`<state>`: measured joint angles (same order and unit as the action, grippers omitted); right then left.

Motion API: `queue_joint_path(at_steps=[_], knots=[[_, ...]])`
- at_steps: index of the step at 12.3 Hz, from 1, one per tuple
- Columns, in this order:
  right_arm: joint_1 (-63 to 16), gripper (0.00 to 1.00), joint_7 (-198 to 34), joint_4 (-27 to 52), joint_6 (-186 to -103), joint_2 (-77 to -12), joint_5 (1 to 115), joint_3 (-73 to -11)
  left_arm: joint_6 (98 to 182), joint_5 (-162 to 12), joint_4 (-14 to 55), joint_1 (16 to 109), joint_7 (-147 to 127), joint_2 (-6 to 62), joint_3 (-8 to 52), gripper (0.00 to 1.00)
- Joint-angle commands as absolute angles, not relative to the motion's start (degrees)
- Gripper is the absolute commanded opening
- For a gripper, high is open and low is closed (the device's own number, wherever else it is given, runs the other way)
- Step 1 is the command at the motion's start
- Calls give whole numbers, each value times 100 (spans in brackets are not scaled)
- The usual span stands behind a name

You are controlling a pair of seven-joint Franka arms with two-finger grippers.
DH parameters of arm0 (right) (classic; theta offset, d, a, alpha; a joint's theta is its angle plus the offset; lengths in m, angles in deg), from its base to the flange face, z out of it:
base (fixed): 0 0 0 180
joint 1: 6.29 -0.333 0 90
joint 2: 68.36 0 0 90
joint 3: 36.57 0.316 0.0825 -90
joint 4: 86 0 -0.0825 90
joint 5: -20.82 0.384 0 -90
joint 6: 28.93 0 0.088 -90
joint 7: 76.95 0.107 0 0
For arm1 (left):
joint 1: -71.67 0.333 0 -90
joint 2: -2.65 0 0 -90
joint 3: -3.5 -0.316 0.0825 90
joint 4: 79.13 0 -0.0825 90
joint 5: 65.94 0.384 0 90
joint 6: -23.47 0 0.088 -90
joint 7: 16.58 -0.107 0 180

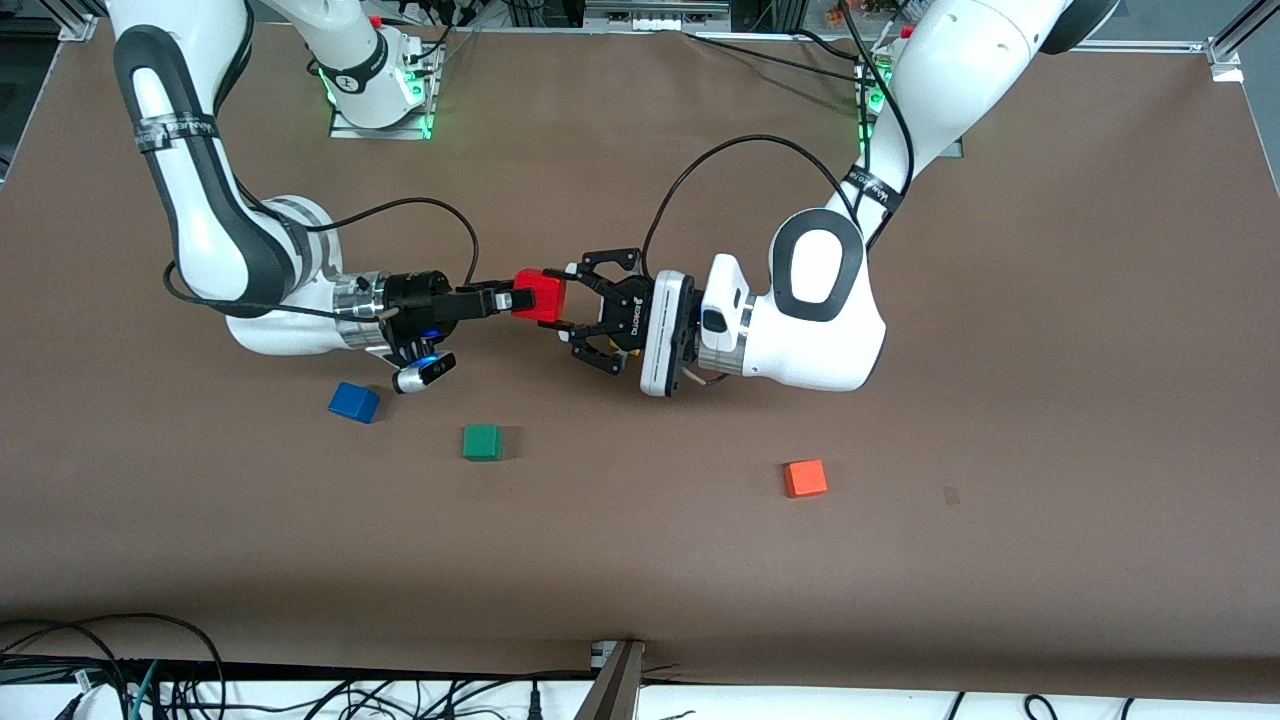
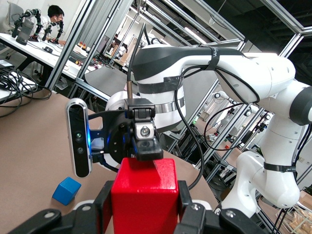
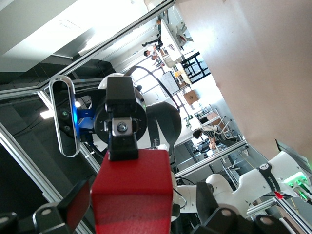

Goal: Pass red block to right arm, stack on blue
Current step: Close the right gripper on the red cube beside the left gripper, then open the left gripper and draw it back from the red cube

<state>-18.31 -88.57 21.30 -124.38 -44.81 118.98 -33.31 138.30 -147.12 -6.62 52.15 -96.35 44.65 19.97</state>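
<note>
Brown table point(image 1: 1050, 400), blue cube point(image 1: 354, 402), green cube point(image 1: 482, 442), orange cube point(image 1: 805, 478)

The red block point(image 2: 145, 195) (its base) is cut off in the left wrist view.

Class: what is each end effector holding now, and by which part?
Left end effector clamps the red block by two opposite sides; right end effector is at its other end, grip unclear.

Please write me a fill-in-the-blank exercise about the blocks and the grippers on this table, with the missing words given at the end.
1. The red block is clamped by the ___ gripper.
2. On the table, the cube closest to the right gripper is ___.
3. The green cube lies between the blue cube and the ___ one.

Missing words: left; green; orange.
</note>
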Motion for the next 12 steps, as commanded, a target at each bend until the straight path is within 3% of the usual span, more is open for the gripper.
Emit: queue_joint_path(at_steps=[1,2,4,5,6,12], knots=[[-1860,34,-8952,2193,-12429,-4542,12093,-3323,13852,-14900,-872,5145,-9692,4562,1959,0],[-1860,21,-8952,2193,-12446,-4551,12093,-3323,13843,-14909,-873,5154,-9665,4562,1968,0],[-1860,12,-8943,2167,-12438,-4551,12093,-3332,13843,-14987,-864,5154,-9586,4562,1959,0],[-1851,12,-8943,2158,-12438,-4551,12093,-3332,13834,-14997,-864,5154,-9525,4562,1968,12],[-1851,12,-8943,2158,-12438,-4551,12093,-3340,13817,-14997,-864,5163,-9376,4562,1968,99],[-1833,12,-8952,2141,-12429,-4586,11962,-3375,13720,-14962,-916,5504,-9181,4518,1906,100]])
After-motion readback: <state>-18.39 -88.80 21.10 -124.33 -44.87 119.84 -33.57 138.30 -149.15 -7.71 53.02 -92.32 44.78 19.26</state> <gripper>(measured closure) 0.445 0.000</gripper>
